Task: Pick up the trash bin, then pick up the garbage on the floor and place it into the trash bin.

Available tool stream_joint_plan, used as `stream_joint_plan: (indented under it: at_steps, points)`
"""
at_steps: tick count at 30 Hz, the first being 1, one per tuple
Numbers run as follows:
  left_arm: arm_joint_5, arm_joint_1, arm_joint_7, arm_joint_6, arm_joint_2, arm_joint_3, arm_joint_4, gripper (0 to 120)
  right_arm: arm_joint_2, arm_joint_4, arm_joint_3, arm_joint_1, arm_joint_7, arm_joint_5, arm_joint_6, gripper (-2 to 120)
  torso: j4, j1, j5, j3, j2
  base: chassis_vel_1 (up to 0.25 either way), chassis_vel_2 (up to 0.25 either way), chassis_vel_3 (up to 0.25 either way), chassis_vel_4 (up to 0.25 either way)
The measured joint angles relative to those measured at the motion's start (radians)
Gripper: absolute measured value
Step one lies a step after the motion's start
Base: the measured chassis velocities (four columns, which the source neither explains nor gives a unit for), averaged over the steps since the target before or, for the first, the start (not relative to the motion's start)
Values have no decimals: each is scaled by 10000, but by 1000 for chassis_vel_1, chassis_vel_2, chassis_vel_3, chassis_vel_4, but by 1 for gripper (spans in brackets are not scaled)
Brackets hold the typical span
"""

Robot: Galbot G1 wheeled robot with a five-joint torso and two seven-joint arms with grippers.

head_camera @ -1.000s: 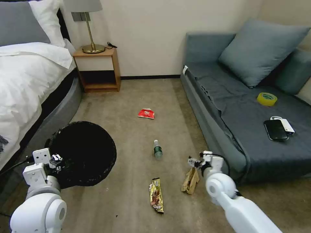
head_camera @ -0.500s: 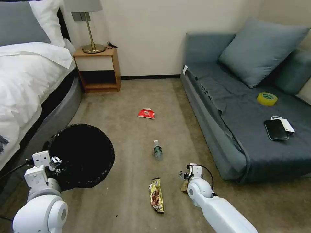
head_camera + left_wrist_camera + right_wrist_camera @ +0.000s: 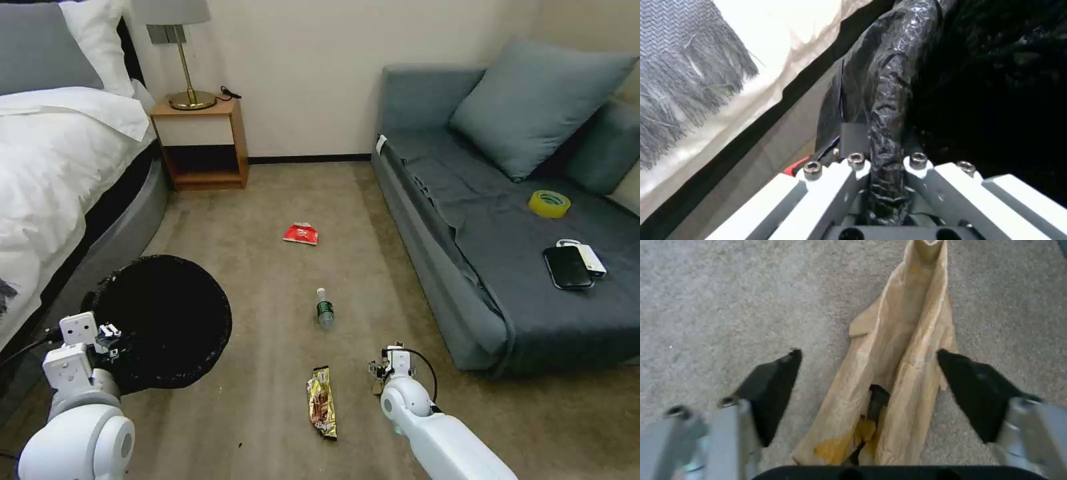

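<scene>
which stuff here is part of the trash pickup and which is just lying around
Job: trash bin held by left gripper; red snack packet; bottle; gold-brown wrapper; brown paper bag between open right gripper.
Lying about: tape roll; phone; lamp.

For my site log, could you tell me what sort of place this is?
Most likely a bedroom or hotel room: a bed with white linen, a wooden nightstand bearing a brass lamp, and a grey-blue fabric sofa on carpet.

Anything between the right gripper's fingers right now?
Yes: the crumpled brown paper bag lies on the carpet between the open right gripper's black fingers, untouched, in the right wrist view.
</scene>
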Motion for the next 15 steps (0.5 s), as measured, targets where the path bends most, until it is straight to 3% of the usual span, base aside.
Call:
stream_joint_plan:
  at_steps: [10, 12, 14, 15]
  points:
    - [36, 5, 0, -40, -42, -5, -18, 2, 24, -202, 26, -105, -112, -275, 254, 37, 0, 0, 0, 0, 0, 0, 0, 0, 0]
    - [48, 4, 0, -46, -43, -2, -17, 2, 17, -201, 26, -121, -121, -285, 273, 36, 0, 0, 0, 0, 0, 0, 0, 0, 0]
    - [67, 3, 2, -51, -54, 12, -12, 2, 2, -191, 28, -150, -145, -319, 324, 22, 0, 0, 0, 0, 0, 0, 0, 0, 0]
    - [67, 3, 2, -51, -54, 12, -12, 2, 2, -191, 28, -150, -145, -319, 324, 22, 0, 0, 0, 0, 0, 0, 0, 0, 0]
